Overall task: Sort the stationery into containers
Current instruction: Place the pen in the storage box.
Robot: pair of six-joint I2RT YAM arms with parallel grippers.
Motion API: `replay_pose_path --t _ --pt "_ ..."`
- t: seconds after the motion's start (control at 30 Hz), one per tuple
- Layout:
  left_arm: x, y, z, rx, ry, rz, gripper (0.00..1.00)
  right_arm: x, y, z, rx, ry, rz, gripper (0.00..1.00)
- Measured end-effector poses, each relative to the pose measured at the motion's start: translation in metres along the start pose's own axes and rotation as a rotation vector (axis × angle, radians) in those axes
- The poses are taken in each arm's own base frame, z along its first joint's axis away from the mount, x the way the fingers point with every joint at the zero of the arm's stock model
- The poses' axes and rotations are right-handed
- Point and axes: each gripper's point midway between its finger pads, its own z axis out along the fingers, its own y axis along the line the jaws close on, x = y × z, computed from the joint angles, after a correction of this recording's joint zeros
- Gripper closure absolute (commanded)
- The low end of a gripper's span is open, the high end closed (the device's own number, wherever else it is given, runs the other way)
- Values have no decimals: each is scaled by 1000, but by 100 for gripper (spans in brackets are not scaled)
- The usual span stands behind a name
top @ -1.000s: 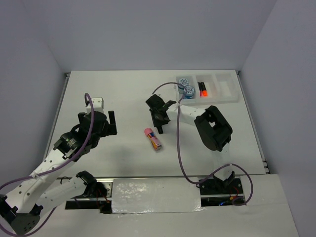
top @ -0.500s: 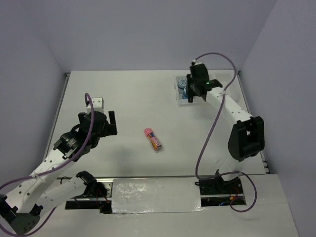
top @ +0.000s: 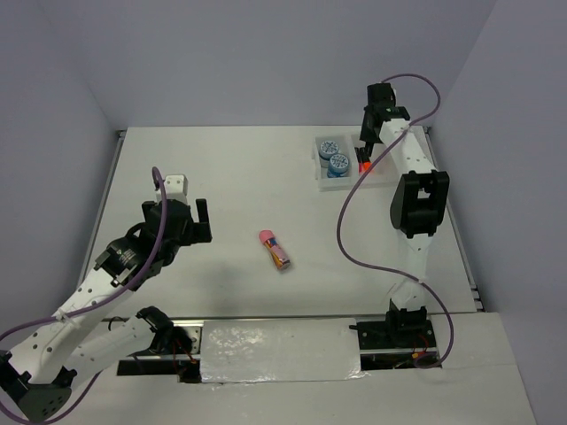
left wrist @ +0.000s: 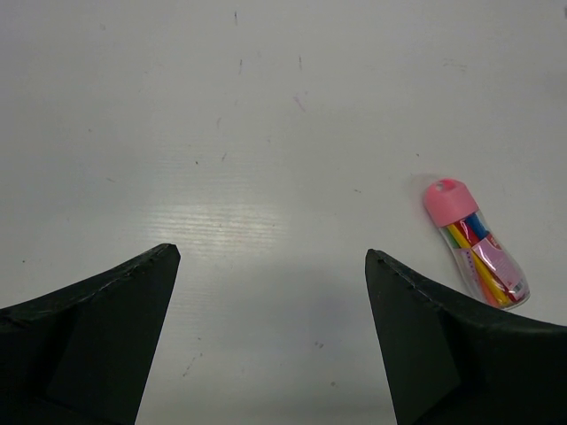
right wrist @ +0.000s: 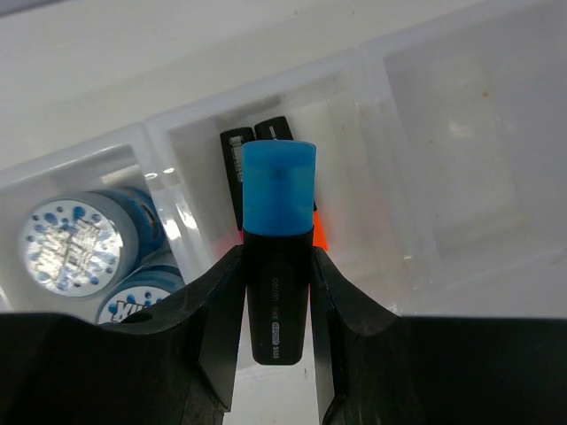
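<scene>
Our right tool (right wrist: pixel 276 266), clamped on the blue-capped highlighter (right wrist: pixel 278 199), has swung from mid-desk to the tray (right wrist: pixel 461 133) at the far right corner. It now hangs over the middle compartment, above the orange highlighter (right wrist: pixel 321 232); we judge release comes next. Our left tool (left wrist: pixel 270 255) gapes empty, and the pink-capped tube (left wrist: pixel 474 243) waits mid-desk.

Tubs (top: pixel 337 163) sit in the tray's (top: pixel 326 182) left compartment; the pink-capped tube lies well apart.
</scene>
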Motion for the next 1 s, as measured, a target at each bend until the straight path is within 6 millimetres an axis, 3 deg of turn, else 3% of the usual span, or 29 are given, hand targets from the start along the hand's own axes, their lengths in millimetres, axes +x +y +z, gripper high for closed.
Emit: replay_pose_path --t 0.17,0.37,0.53,0.7,0.83,0.93,0.97,1.0 --pt "-1 -1 0 11 -3 9 1 19 -1 14 12 57 -7 71" --pt "0 -3 -2 30 -4 10 1 19 -3 15 16 58 20 39" --pt "-1 -4 -4 40 -9 6 1 19 -5 15 18 58 27 32" --pt "-1 -5 -4 44 -9 5 1 18 -3 13 0 59 29 32" --pt "-1 -5 -4 45 -8 5 1 31 6 -7 -53 80 19 32" --pt "-1 -4 -4 37 -11 4 1 48 25 -47 -112 90 -23 27" --pt "-1 -2 -3 30 -12 3 1 52 37 -63 -140 83 -45 2" --pt "-2 0 -4 18 -15 2 1 58 55 -83 -177 70 -74 0"
